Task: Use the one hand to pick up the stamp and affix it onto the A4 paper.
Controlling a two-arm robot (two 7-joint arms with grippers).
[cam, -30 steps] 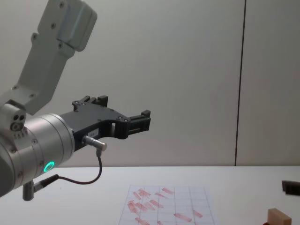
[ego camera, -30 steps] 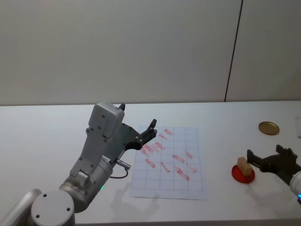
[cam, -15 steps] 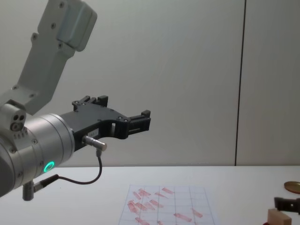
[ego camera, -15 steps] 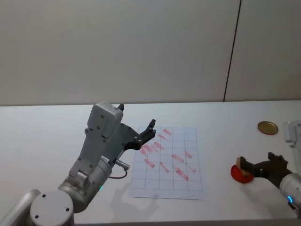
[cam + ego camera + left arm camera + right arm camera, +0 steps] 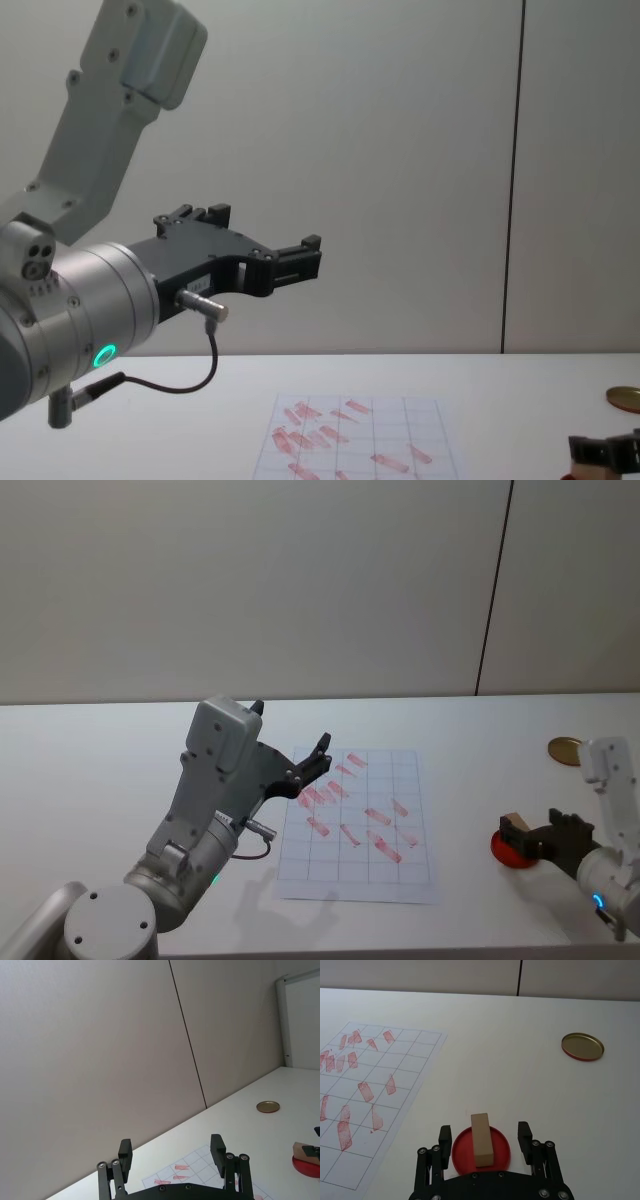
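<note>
Stamp (image 5: 482, 1139) stands upright on the red pad (image 5: 462, 1154), on the table (image 5: 100, 760) right of the A4 paper (image 5: 330, 865). My right hand (image 5: 484, 1131) is low around it, wide open, one finger on each side, both clear of the wood, gripping nothing. Left hand (image 5: 318, 755) hangs raised over the paper's left edge, open and empty.

Grasp plan, my judgement: centre the block between the fingers, reach slightly deeper so they meet its flat sides, close gently, then lift straight up to keep the inked face level.
</note>
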